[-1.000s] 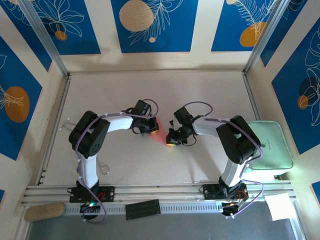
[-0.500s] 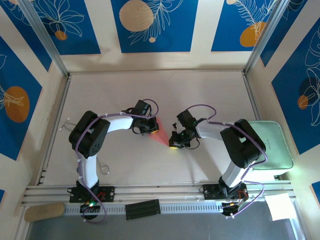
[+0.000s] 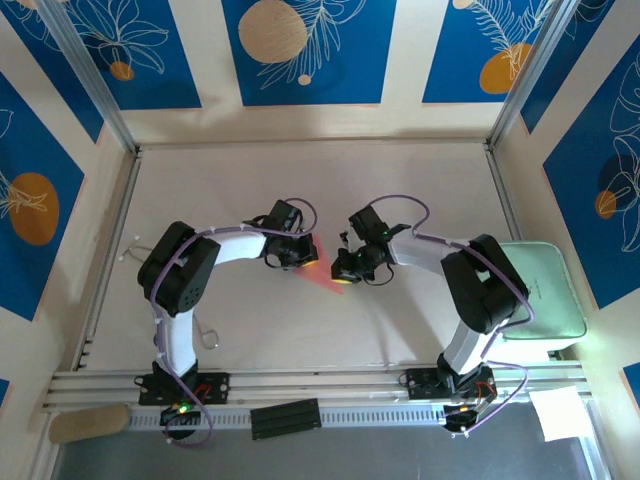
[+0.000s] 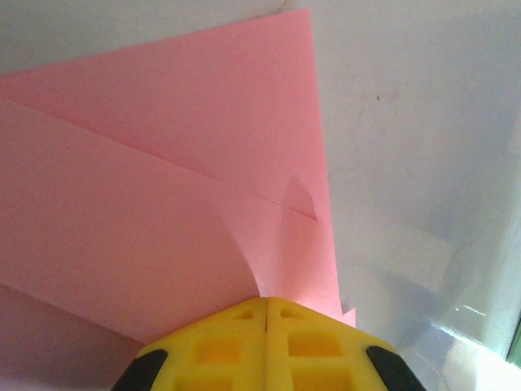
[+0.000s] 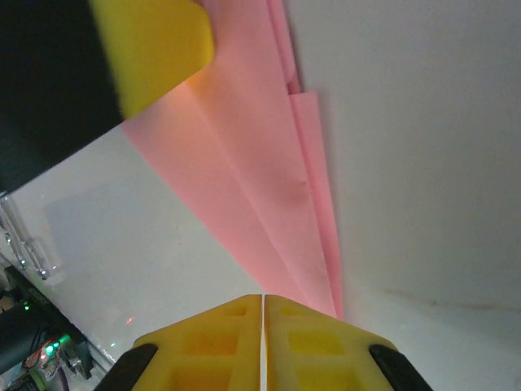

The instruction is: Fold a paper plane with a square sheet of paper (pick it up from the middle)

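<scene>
Right claw point(image 5: 263, 303), its yellow fingers clenched flat together, has swung back up the table toward the left claw point(image 4: 267, 305) after dipping toward the near edge half a second ago. Less of the pink-red folded paper dart point(image 5: 244, 187) now shows between the two claws from above. The left claw has not shifted. It is clenched as well, and a flap of the paper curls up into the seam of its fingers, so it looks pinched there and serves as the anchor. The dart's narrow tip ends just beside the right claw's fingertips; whether that tip is nipped or merely pressed down I cannot tell. My reading is that the right claw is working along the creased end to set the fold, so the folding is well along but not finished. The dart lies on the pale table top point(image 3: 300, 180) between the claws. From above, its long axis runs diagonally from the left claw down to the right claw, the broad end at the left claw and the point aimed at the right one.
</scene>
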### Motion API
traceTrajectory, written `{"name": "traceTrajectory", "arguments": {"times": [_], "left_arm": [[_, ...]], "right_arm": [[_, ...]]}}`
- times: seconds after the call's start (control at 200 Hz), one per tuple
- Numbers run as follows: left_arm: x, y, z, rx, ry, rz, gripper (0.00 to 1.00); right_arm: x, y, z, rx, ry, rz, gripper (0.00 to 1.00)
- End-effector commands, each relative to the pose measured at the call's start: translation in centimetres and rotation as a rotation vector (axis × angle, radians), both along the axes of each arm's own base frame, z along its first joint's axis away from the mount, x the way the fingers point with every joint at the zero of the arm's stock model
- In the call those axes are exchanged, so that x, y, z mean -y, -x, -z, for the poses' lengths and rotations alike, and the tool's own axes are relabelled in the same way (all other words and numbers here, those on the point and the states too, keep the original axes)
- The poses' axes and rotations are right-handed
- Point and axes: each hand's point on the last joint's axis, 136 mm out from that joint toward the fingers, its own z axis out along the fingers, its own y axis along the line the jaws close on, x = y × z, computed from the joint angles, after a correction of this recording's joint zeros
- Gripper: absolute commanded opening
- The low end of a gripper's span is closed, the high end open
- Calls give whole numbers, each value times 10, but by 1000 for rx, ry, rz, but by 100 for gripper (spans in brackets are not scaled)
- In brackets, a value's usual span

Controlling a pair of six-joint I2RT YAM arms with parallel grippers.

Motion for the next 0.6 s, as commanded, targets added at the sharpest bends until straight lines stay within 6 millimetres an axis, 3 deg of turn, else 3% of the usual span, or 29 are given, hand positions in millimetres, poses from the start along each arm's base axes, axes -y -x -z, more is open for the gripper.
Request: {"name": "traceTrajectory", "arguments": {"times": [0.0,0.35,0.445,0.595], "left_arm": [[-28,23,42,-108,-140,-20,2],[-24,20,37,-99,-128,-15,2],[-14,11,14,-55,-84,-3,6],[-4,-6,-42,52,11,-22,17]], "right_arm": [[5,6,15,-40,38,-9,11],[23,28,48,-132,128,-6,9],[13,20,29,-83,67,-11,9],[-1,-3,-18,56,-39,10,13]]}}
